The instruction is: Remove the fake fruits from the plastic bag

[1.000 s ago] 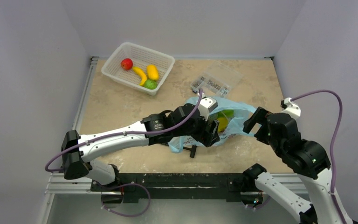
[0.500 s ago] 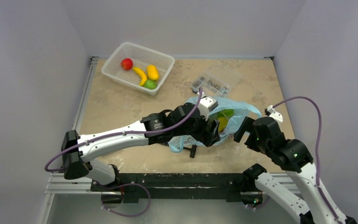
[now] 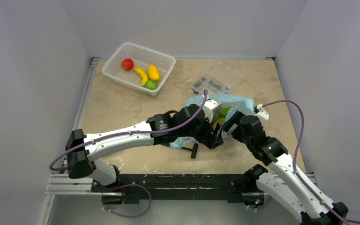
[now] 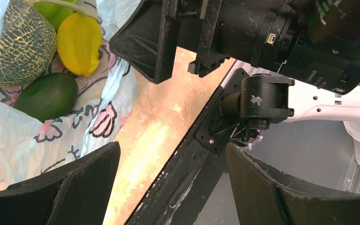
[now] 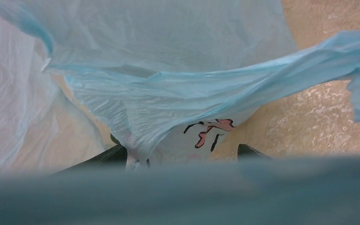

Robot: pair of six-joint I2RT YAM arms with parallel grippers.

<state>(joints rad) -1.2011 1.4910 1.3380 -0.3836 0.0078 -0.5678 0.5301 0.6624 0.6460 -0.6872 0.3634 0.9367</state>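
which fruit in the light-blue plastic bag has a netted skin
The round grey-green plastic melon; the glossy yellow fruit and dark green avocado beside it are smooth-skinned.

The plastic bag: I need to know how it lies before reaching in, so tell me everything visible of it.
The plastic bag is thin, crinkly light-blue film printed with pink, dark-outlined cartoon shapes. It lies crumpled on the table, mouth open. Inside rest a netted melon, a yellow fruit and a dark green fruit. The left claw and right claw, both open, are at its mouth; film drapes across the right one's view.
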